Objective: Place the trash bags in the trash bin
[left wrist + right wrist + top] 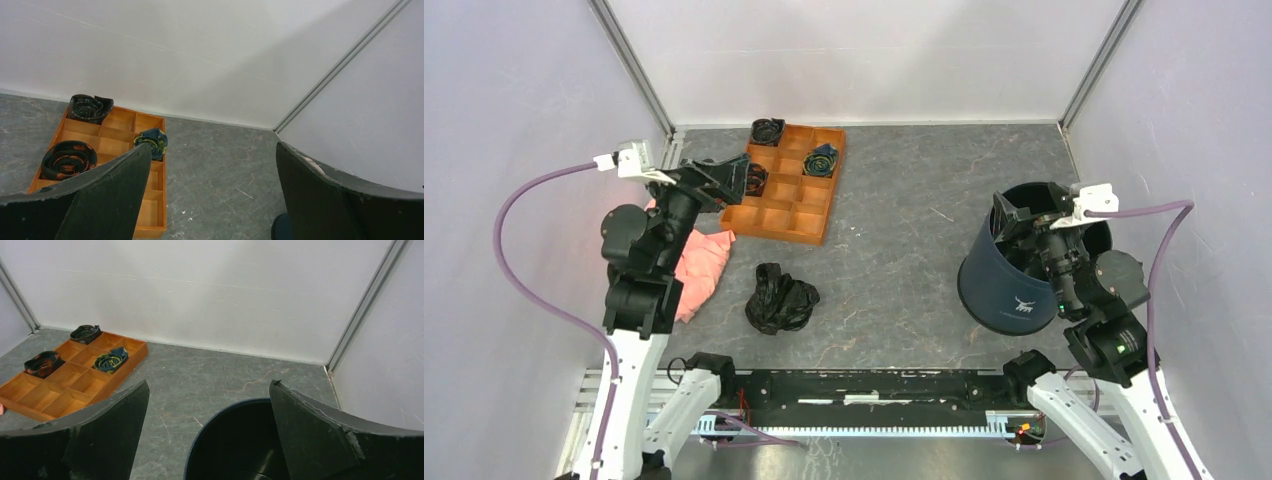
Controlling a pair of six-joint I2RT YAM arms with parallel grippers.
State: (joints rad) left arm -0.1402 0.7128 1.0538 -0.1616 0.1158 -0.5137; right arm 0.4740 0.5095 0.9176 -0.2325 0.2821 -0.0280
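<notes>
The trash bag is a crumpled lump of glossy black film on the grey table, left of centre and near the front. It does not show in either wrist view. The trash bin is a dark navy bucket with a white logo, upright at the right. My right gripper is open and empty, hovering over the bin's mouth; the right wrist view shows its rim between and below the gripper. My left gripper is open and empty, above the orange tray's near-left corner, far from the bag. It also shows in the left wrist view.
An orange compartment tray with three small black spiral rolls lies at the back left. A pink cloth lies under the left arm. White walls close in the back and both sides. The bin's edge shows in the left wrist view.
</notes>
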